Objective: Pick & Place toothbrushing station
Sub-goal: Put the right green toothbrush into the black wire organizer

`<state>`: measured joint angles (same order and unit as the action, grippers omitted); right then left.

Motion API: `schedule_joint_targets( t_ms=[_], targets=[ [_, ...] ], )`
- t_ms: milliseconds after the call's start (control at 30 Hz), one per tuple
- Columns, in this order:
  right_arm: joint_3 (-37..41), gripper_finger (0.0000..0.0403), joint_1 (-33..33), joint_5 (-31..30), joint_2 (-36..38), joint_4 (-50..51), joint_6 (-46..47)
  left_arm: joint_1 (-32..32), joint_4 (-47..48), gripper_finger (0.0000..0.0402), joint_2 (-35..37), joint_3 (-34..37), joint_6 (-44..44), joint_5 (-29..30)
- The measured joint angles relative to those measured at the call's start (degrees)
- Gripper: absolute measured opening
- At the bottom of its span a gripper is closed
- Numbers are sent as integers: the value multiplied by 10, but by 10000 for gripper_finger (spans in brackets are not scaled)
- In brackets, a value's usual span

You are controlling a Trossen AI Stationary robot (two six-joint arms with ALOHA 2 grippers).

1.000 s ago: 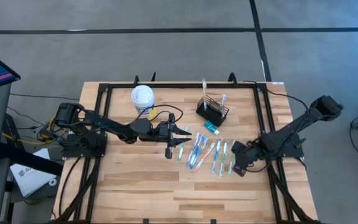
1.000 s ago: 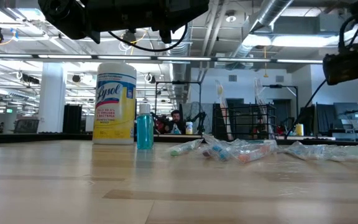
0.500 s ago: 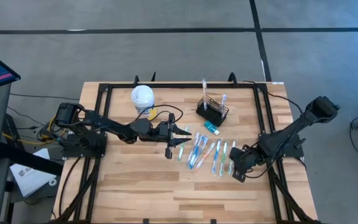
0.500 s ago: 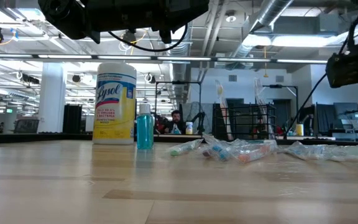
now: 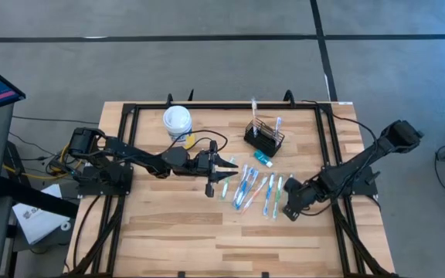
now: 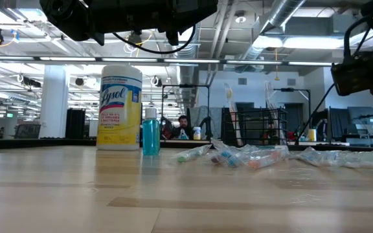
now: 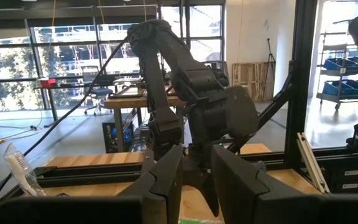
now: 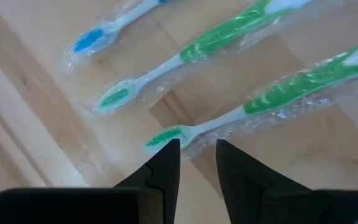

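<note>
The black wire-mesh caddy [image 5: 264,138] stands on its base at the table's far middle, with toothbrushes upright in it; it also shows in the low view [image 6: 254,126]. Several wrapped toothbrushes [image 5: 257,188] lie flat in front of it. My right gripper [image 5: 287,208] hovers at the near right end of that row, pointing down, its fingers a narrow gap apart just above the head [image 8: 161,139] of a green toothbrush [image 8: 278,96]. My left gripper [image 5: 230,166] waits level above the table, left of the toothbrushes, fingers slightly apart and empty.
A white-lidded yellow wipes canister [image 5: 178,121] stands at the far left, with a small blue bottle [image 6: 151,133] beside it. A small teal item [image 5: 263,159] lies near the caddy. Bare wood lies along the near edge [image 5: 207,239]. A black frame [image 5: 207,107] runs around the table.
My right gripper has gone a little toward the table's left edge, closer to the near ends of the green toothbrushes. Nothing on the table has moved.
</note>
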<state>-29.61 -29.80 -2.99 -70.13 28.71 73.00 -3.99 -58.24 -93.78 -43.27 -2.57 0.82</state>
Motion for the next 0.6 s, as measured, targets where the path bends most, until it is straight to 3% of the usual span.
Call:
schedule_joint_targets(
  t_ms=[300, 600],
  targets=[
    [0, 95, 1, -46, 0, 19, 68, 0, 0, 82, 0, 0, 0, 0],
    [0, 95, 7, -48, -15, 19, 102, 0, 3, 82, 0, 0, 13, 0]
  ],
)
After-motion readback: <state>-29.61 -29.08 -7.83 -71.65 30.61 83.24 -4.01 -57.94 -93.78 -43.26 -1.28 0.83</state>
